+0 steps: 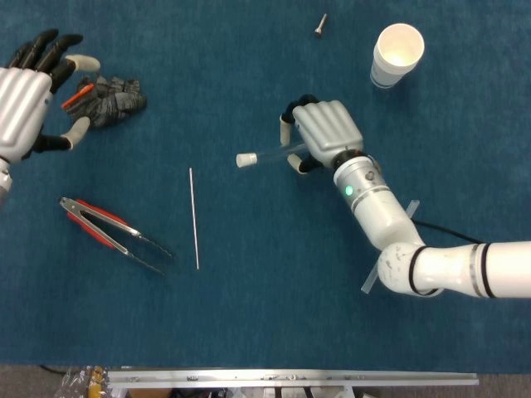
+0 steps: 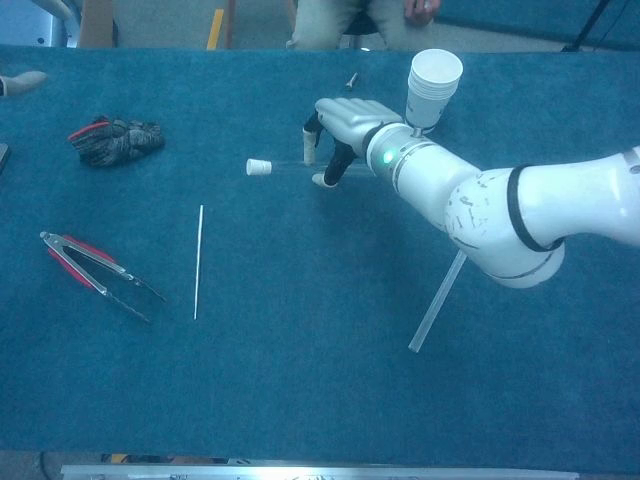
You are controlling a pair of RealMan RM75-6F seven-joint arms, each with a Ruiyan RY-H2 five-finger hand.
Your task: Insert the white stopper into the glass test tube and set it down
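The glass test tube (image 1: 270, 153) (image 2: 290, 168) lies nearly level just above the blue cloth, with the white stopper (image 1: 245, 160) (image 2: 258, 167) plugged into its left end. My right hand (image 1: 325, 133) (image 2: 345, 125) grips the tube's right end, fingers curled round it. My left hand (image 1: 29, 95) is far off at the left edge of the head view, fingers spread and holding nothing; only a fingertip (image 2: 22, 80) of it shows in the chest view.
A dark rag (image 1: 112, 91) lies near the left hand. Red-handled tongs (image 1: 112, 235) and a thin white rod (image 1: 193, 217) lie left of centre. A paper cup (image 1: 397, 54), a small screw (image 1: 320, 25) and a clear strip (image 2: 440, 300) sit to the right.
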